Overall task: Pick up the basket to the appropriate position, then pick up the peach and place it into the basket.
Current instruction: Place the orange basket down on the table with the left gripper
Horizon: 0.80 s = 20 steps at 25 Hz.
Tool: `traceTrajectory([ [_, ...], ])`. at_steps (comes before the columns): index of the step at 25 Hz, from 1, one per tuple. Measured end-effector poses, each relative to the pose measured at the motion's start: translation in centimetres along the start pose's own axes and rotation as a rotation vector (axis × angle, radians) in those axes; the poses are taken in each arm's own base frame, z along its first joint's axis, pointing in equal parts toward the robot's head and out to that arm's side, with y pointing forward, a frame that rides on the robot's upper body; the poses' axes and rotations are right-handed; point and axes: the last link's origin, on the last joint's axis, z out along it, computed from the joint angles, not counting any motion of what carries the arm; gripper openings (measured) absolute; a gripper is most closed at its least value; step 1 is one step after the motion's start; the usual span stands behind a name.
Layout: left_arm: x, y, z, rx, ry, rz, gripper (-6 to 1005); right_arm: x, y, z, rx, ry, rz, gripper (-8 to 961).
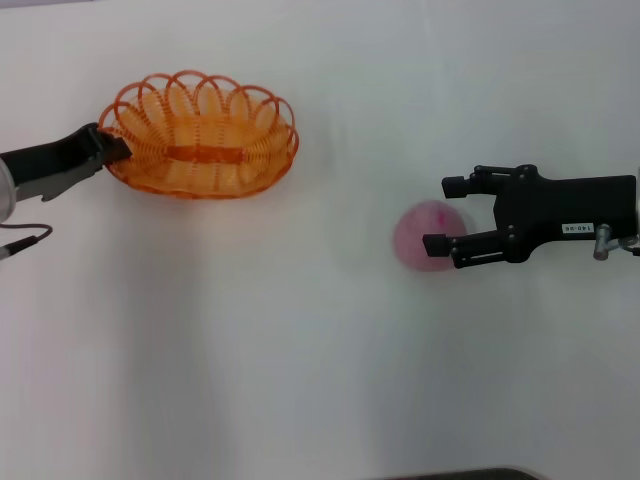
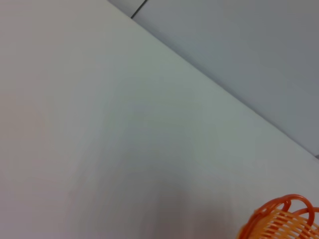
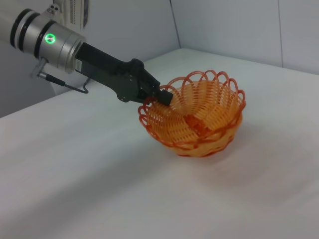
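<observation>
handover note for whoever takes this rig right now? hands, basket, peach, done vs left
Left hand: shut on the rim at the basket's left end, seen in the head and right wrist views. Basket is empty; whether it rests on the table or is lifted, I cannot tell.
Right hand: open, fingers above the peach, not closed on it.
Done: basket gripped.
Left: confirm the basket's spot, close on the peach, carry it over, drop it in the basket.

A plain white table (image 1: 300, 380) is being occupied by two things — an orange wire basket (image 1: 200, 135) toward the far left and a pink peach (image 1: 428, 232) well apart to its right.
</observation>
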Motion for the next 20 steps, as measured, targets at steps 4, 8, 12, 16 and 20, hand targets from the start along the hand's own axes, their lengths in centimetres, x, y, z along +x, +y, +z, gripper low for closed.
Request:
traceTrajectory([
  [4,-0.2,0.2,0.0,0.01,0.015,0.005,73,-0.1,-0.1,0.0,0.003,-0.001,-0.001,946],
  [8,-0.5,-0.1,0.1,0.008,0.03,-0.016,73,-0.2,-0.2,0.0,0.005,-0.007,-0.003,946],
  [12,-0.8,-0.2,0.4,-0.002,0.031,-0.046,73,-0.3,-0.2,0.0,0.007,-0.009,-0.001,946],
  [16,-1.1,-0.2,0.7,-0.006,0.028,-0.054,73,-0.3,-0.2,-0.1,0.009,-0.011,-0.002,946],
  [20,-1.4,-0.1,1.0,-0.011,0.026,-0.062,73,-0.3,-0.3,-0.1,0.011,-0.011,-0.002,945],
])
